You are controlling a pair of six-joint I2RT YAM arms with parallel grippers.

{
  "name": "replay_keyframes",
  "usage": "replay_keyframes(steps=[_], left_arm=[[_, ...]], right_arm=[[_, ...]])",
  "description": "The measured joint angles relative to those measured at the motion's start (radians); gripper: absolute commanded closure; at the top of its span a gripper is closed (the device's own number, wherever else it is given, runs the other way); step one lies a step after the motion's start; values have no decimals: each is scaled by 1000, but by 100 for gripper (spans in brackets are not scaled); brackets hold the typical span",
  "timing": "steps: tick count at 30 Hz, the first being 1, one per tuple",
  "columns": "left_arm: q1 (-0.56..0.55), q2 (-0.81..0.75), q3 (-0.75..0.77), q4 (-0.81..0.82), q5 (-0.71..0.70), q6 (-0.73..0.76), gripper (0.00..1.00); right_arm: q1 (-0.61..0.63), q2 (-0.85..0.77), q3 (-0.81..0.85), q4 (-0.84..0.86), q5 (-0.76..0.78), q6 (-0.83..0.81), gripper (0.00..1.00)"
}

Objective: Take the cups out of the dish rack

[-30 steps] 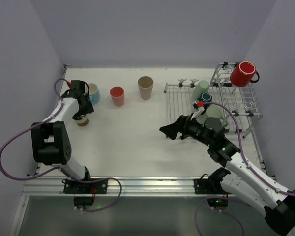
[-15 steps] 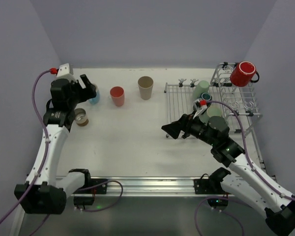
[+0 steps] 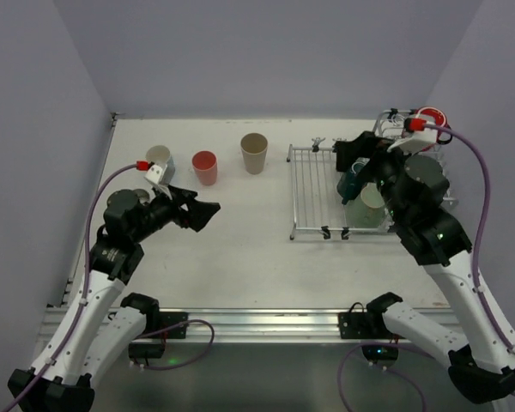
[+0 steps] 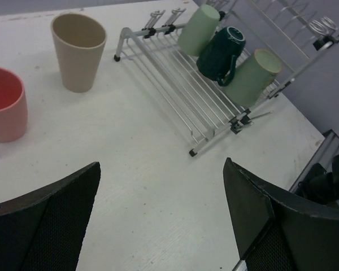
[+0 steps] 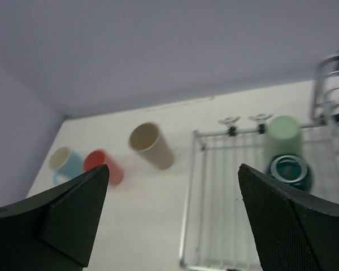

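At the far left of the table [image 3: 240, 249], three cups stand in a row: the leftmost cup [image 3: 159, 158], the middle cup [image 3: 204, 166] and the rightmost cup [image 3: 254, 153]. To their right sits the dish rack [image 3: 313, 193]. On its grid, beside the raised end, the far rack cup [image 4: 198, 29], the centre rack cup [image 4: 220, 52] and the near rack cup [image 4: 253, 69] sit close together.

Pink cup [image 3: 204, 166], beige cup [image 3: 254, 153] on table [image 3: 240, 236]; right hand [image 3: 354, 154] over dish rack [image 3: 309, 193], apparently empty

Shiny silver metal wire for the dish rack [image 4: 158, 73]; smooth matt finish, plastic-looking, on beige cup [image 4: 78, 51], pink cup [image 4: 5, 110] & sage green cup [image 4: 198, 28], glossier on dark teal mug [image 4: 219, 53]. White matt surface [image 4: 73, 135], slightly grainy. Black matt plastic on left end effector [image 4: 161, 164], w/ fine mesh texture on pads [image 4: 45, 237].
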Motion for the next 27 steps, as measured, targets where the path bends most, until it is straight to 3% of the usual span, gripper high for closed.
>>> replay_keyframes(steps=[6, 12, 19, 27], left_arm=[[-23, -122, -58, 16, 84, 25, 5], [-172, -123, -62, -9, 64, 65, 0], [-327, -123, -61, -42, 17, 93, 0], [-399, -124, -61, -60, -21, 102, 0]], right_arm=[[-272, 127, 132, -64, 207, -55, 1], [-407, 274, 259, -96, 328, -122, 1], [-528, 421, 341, -131, 357, -134, 1], [-610, 513, 399, -173, 289, -124, 1]])
